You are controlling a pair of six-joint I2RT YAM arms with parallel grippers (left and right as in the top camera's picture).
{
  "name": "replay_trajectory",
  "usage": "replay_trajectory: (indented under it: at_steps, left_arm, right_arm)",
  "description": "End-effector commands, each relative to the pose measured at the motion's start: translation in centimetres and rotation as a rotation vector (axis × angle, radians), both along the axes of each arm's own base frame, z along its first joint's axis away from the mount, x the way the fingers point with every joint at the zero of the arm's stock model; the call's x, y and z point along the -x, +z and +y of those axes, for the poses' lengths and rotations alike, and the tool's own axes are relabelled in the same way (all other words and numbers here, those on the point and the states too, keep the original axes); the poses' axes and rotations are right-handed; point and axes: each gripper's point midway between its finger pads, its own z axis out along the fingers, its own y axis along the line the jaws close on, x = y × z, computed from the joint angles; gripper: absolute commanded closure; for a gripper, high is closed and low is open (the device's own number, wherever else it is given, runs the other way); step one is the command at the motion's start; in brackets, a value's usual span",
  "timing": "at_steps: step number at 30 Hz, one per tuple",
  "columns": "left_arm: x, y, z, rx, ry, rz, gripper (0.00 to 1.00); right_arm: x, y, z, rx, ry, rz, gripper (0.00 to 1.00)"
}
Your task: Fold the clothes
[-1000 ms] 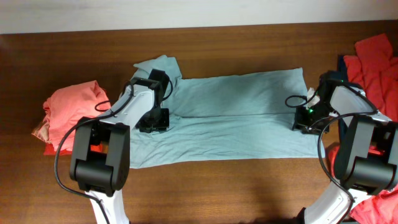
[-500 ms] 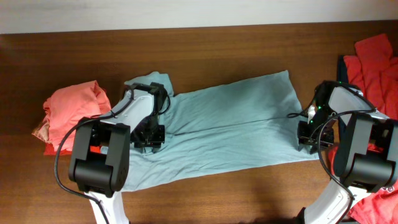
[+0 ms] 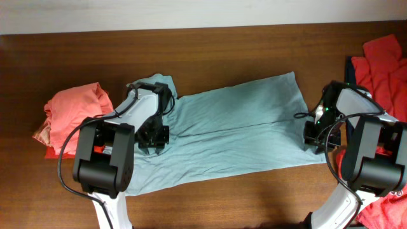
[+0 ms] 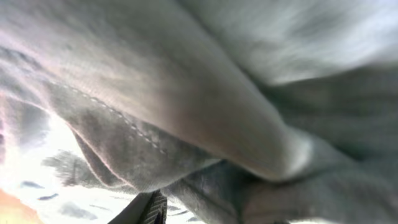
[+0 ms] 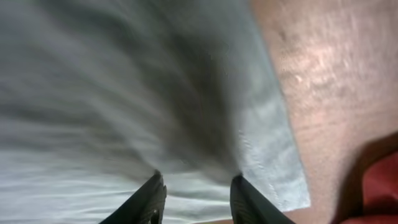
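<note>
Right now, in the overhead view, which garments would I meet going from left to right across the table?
Crumpled coral-pink cotton T-shirt → spread-out pale grey-blue cotton T-shirt → heaped red cotton garments at the right edge.

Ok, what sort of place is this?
Probably a robot lab or test bench: left arm and right arm at a wooden table, a grey-blue T-shirt spread between them, coral-pink clothes piled aside.

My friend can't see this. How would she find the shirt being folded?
Look at the middle of the brown table, between the two arms. The pale blue T-shirt lies there, spread long and flat. Its neighbours are bunched: a coral-pink heap left, a red heap right.
</note>
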Motion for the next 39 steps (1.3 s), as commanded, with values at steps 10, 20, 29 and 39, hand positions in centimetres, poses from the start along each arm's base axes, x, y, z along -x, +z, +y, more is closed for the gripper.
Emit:
replay_trajectory:
  at_steps: [10,20,29,39]
  left_arm:
    - [-6.4,7.1,-1.2,0.068,-0.002,-0.316,0.62]
    - [-7.1,7.4,-1.5,0.077,0.033,-0.356,0.62]
    - [-7.1,7.4,-1.5,0.076,0.032,-0.356,0.62]
    - [-7.7,7.6,1.2,0.059,0.101,-0.365,0.62]
  right_arm:
    - [-8.6,5.8,-1.3,0.030,0.064,-0.375,0.60]
    - [-9.2,0.9,-0.9,-0.032,0.112,-0.314,0.57]
    - [-5.6,-1.9,-1.7,0.015,0.120,-0.150,0.57]
    - [0.0,-3.6,-2.2,0.106,0.038,0.043,0.57]
